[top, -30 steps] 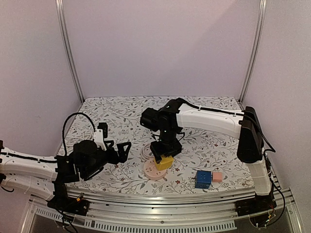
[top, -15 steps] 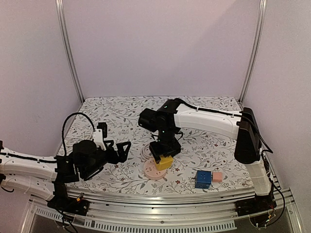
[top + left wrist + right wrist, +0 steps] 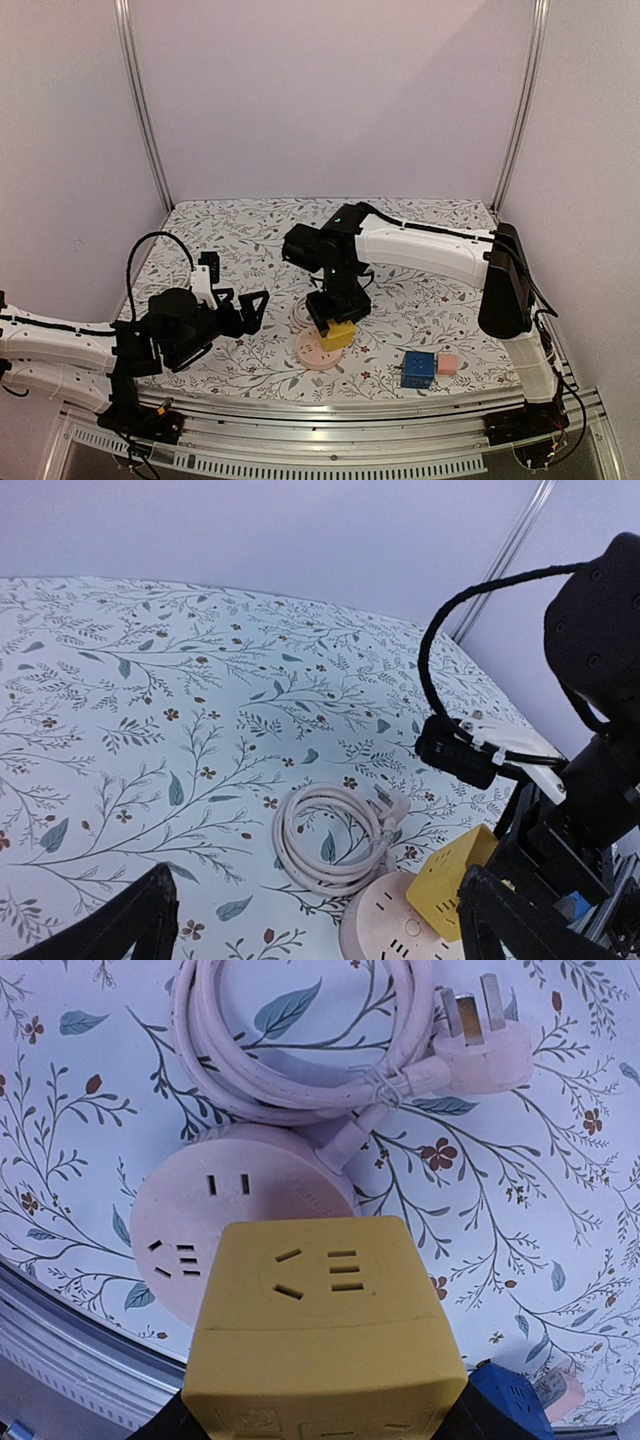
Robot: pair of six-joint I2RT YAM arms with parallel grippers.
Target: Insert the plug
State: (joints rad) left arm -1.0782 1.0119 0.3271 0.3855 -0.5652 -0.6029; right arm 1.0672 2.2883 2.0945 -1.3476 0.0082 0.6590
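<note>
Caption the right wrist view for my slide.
Right gripper holds the yellow cube adapter above the round pink socket, coiled cable beyond.

Left arm [image 3: 70, 345] lies low, stretched rightward, left gripper [image 3: 252, 312] splayed wide. Right arm [image 3: 430, 245] reaches across to centre, wrist pointing straight down, right gripper [image 3: 337, 322] clamped on the yellow adapter [image 3: 338, 338].

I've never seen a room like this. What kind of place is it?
Probably a robot practice booth: two robot arms bolted side by side, plain walls with metal rails, and a yellow socket cube held over a flowery tablecloth.
</note>
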